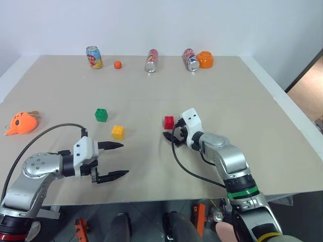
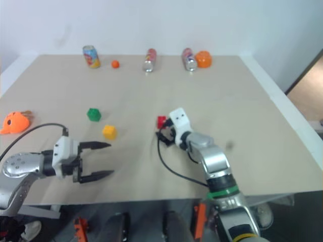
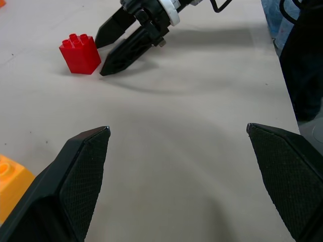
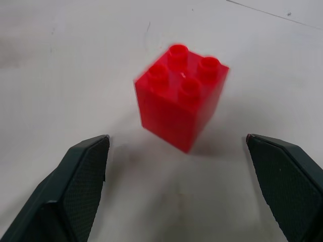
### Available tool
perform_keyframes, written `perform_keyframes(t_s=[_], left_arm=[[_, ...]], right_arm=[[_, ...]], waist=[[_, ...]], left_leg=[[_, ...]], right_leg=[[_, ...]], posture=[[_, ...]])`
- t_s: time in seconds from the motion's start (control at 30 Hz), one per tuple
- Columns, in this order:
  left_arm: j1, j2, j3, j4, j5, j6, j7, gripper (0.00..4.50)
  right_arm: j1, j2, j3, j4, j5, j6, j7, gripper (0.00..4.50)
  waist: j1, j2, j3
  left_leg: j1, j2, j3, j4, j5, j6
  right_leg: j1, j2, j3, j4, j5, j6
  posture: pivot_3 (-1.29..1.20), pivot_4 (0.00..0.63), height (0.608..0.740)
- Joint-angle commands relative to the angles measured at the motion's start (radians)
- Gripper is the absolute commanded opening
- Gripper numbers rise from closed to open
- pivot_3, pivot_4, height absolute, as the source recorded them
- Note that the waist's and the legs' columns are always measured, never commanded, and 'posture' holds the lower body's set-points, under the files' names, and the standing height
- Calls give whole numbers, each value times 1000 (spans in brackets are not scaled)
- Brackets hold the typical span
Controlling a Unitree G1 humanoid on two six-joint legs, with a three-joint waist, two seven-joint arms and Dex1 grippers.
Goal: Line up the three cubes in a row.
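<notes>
Three studded cubes sit on the beige table (image 1: 242, 101): a green cube (image 1: 101, 115) to the left, a yellow cube (image 1: 118, 132) just right of and nearer than it, and a red cube (image 1: 169, 122) at the middle. My right gripper (image 1: 167, 134) is open, low over the table, its fingers (image 4: 81, 171) pointing at the red cube (image 4: 180, 103) from just short of it, not touching. My left gripper (image 1: 125, 159) is open and empty, nearer than the yellow cube (image 3: 10, 186) and pointing right toward the red cube (image 3: 79, 53).
Along the far edge lie three soda cans (image 1: 94, 57) (image 1: 152, 60) (image 1: 191, 59), a small orange ball (image 1: 117, 64) and an orange lump (image 1: 205, 59). An orange plush toy (image 1: 21, 122) lies at the left edge. A black cable (image 1: 189, 171) trails from my right wrist.
</notes>
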Motion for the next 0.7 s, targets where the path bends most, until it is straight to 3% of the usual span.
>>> perform_keyframes(t_s=[0.03, 0.7], left_arm=[[6, 0, 6, -38, -1, -10, 7, 4484], [8, -2, -6, -50, 7, 3, 28, 4484]], right_arm=[[-30, 19, -10, -43, -13, 20, -40, 4500], [-83, 77, -30, 11, -32, 29, -119, 4500]], waist=[[0, 0, 0], [-3, 1, 0]], left_leg=[[0, 0, 0, 0, 0, 0], [0, 0, 0, -1, 0, 0]], right_leg=[[0, 0, 0, 0, 0, 0], [0, 0, 0, 0, 0, 0]], posture=[[0, 150, 740], [0, 150, 740]])
